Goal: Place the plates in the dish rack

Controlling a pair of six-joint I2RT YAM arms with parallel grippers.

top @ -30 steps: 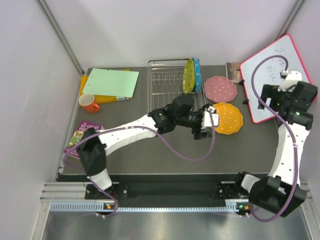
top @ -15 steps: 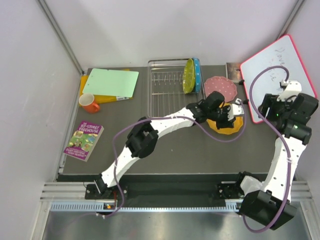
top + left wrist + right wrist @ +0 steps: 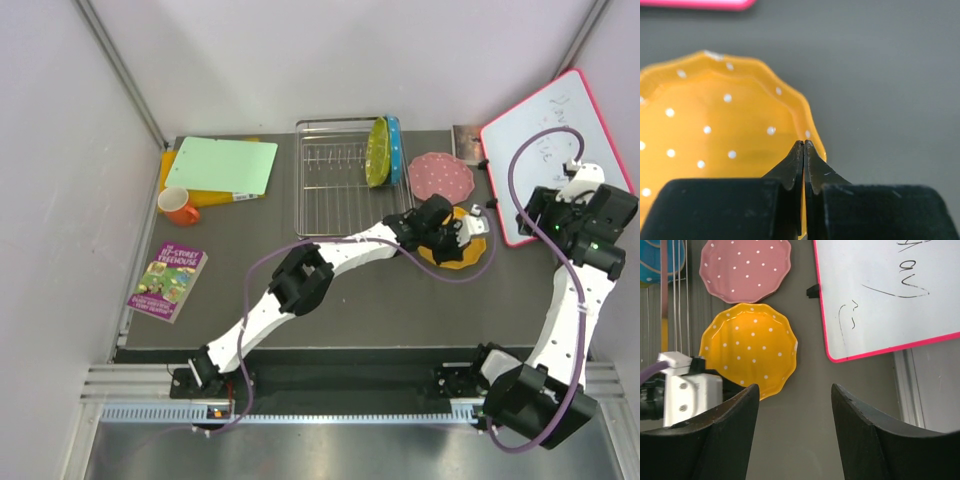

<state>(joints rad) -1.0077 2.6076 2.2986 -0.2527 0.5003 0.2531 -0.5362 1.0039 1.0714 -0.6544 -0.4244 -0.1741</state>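
Observation:
The orange plate (image 3: 468, 256) (image 3: 715, 125) (image 3: 747, 347) lies flat on the dark table. My left gripper (image 3: 447, 243) (image 3: 803, 146) is shut just above it, with nothing between the jaws. The pink plate (image 3: 440, 177) (image 3: 745, 267) lies flat just behind it. In the dish rack (image 3: 335, 185) a yellow-green plate (image 3: 377, 152) and a blue plate (image 3: 395, 150) stand upright at the right end. My right gripper (image 3: 548, 218) (image 3: 792, 390) hangs open above the table to the right of the orange plate, with nothing between its fingers.
A pink-framed whiteboard (image 3: 550, 160) (image 3: 890, 290) leans at the right, close to both flat plates. A green cutting board (image 3: 225, 165), an orange cup (image 3: 180, 207) and a book (image 3: 168, 280) sit at the left. Walls enclose the table on three sides.
My left arm has swung right from the front of the rack to the orange plate and its jaws have closed. The right jaws have narrowed somewhat.

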